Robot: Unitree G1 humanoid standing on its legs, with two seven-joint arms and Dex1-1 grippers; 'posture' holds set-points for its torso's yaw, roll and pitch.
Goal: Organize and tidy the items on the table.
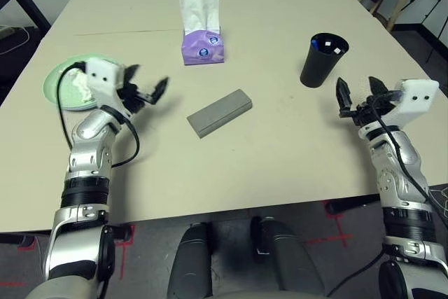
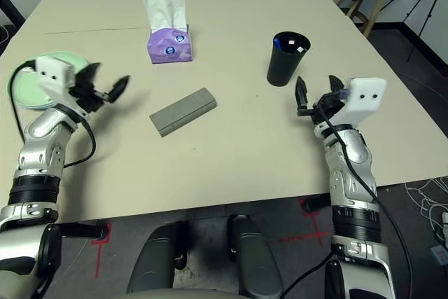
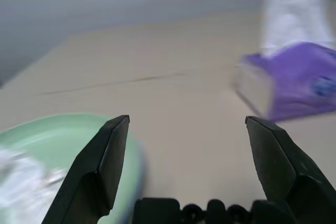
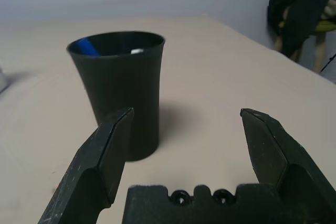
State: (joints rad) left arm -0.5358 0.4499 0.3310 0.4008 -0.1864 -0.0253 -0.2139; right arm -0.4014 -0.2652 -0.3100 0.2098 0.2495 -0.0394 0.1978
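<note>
From the head, we look down on the beige table (image 1: 252,166) — and there is the grey oblong glasses case (image 1: 220,113), lying at a slant in the middle, between the two arms. Beyond it stands the purple tissue box (image 1: 203,47), a white tissue (image 1: 200,12) rising from its top. Over on the left, the mint green plate (image 1: 52,89) sits near the table's edge, crumpled white tissue (image 1: 82,87) on it, and the left gripper (image 1: 150,89) is just beside, fingers spread wide, nothing between them. Across on the right, the black cup (image 1: 320,64) stands upright, pens inside, with the right gripper (image 1: 360,90) near it — wide too, and empty.

To the left wrist now: two black fingers stand well apart, bare table between them, the green plate with its crumpled tissue close to one finger, the purple box farther off.

And the right wrist: fingers wide again, holding nothing! The cup stands beyond one finger, which overlaps it in the view; something blue and something white show inside its rim. A chair (image 4: 318,30) with dark cloth (image 4: 294,11) on it stands past the table's edge.
</note>
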